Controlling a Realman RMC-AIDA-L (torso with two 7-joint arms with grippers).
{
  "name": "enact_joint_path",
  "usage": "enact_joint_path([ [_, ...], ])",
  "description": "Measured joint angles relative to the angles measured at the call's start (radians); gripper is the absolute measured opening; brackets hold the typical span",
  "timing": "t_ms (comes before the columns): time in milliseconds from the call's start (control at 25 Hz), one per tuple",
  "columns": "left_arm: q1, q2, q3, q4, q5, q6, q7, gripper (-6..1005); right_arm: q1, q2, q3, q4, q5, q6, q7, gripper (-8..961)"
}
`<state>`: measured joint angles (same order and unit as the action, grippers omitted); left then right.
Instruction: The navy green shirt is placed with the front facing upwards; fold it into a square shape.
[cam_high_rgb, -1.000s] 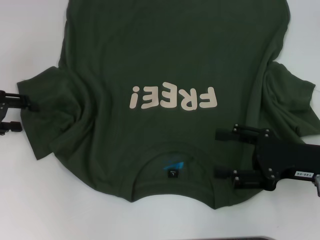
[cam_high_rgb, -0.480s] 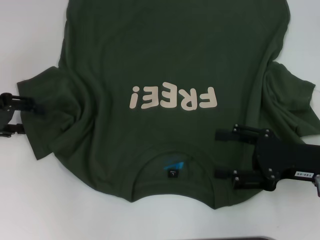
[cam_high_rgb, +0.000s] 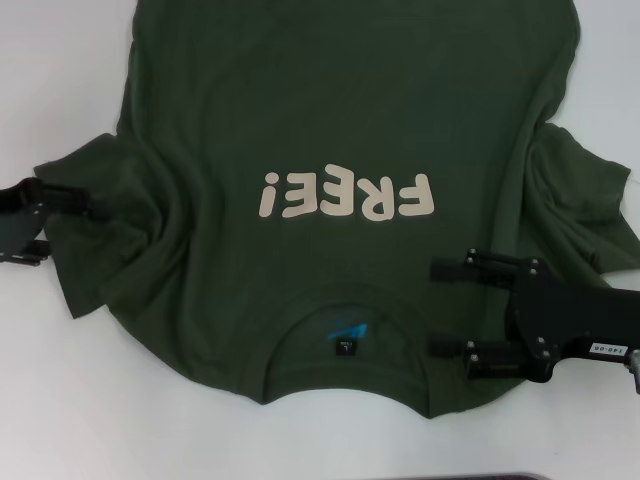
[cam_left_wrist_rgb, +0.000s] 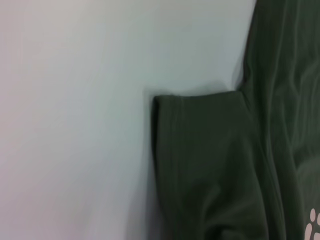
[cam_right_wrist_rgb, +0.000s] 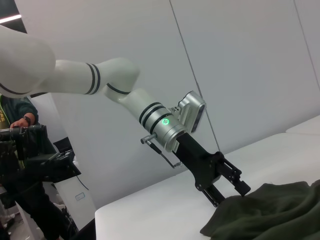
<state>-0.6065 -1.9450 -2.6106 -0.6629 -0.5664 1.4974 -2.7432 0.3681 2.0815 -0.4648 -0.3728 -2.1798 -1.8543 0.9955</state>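
Note:
The navy green shirt (cam_high_rgb: 330, 110) lies spread face up on the white table (cam_high_rgb: 70, 400), cream "FREE!" lettering (cam_high_rgb: 345, 196) upside down to me, collar and blue neck label (cam_high_rgb: 345, 333) nearest me. My left gripper (cam_high_rgb: 65, 233) is open at the edge of the shirt's left sleeve (cam_high_rgb: 110, 230), one finger over the cloth. The right wrist view shows it too (cam_right_wrist_rgb: 231, 192), fingers apart at the sleeve (cam_right_wrist_rgb: 270, 210). The left wrist view shows the sleeve's hem (cam_left_wrist_rgb: 200, 160). My right gripper (cam_high_rgb: 435, 307) is open and high over the shoulder beside the collar.
The shirt's right sleeve (cam_high_rgb: 590, 210) lies bunched at the right edge. Bare white table lies to the left of and in front of the shirt. A dark strip (cam_high_rgb: 500, 476) shows at the table's near edge.
My left gripper has moved right, a little further over the sleeve's edge. The right gripper and the shirt have not moved.

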Motion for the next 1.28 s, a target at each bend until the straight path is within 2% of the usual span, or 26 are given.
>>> enact_joint_path([
  [480,-0.019,0.001,0.012,0.013,-0.001,-0.007,-0.004,756,0.000,-0.002,0.003,0.000,0.000,0.000,0.000,884],
  [680,-0.027,0.002,0.051,0.011,0.000,-0.009,-0.009,554,0.001,-0.002,0.005,-0.001,0.000,-0.001,0.000,885],
  [1000,-0.025,0.006,0.045,0.011,-0.001,-0.011,-0.014,344,0.003,-0.002,0.005,-0.002,0.000,-0.001,0.002,885],
  [1280,-0.026,0.011,0.046,0.011,-0.003,-0.003,-0.014,97,0.003,-0.002,0.005,-0.002,0.000,0.000,0.002,885],
])
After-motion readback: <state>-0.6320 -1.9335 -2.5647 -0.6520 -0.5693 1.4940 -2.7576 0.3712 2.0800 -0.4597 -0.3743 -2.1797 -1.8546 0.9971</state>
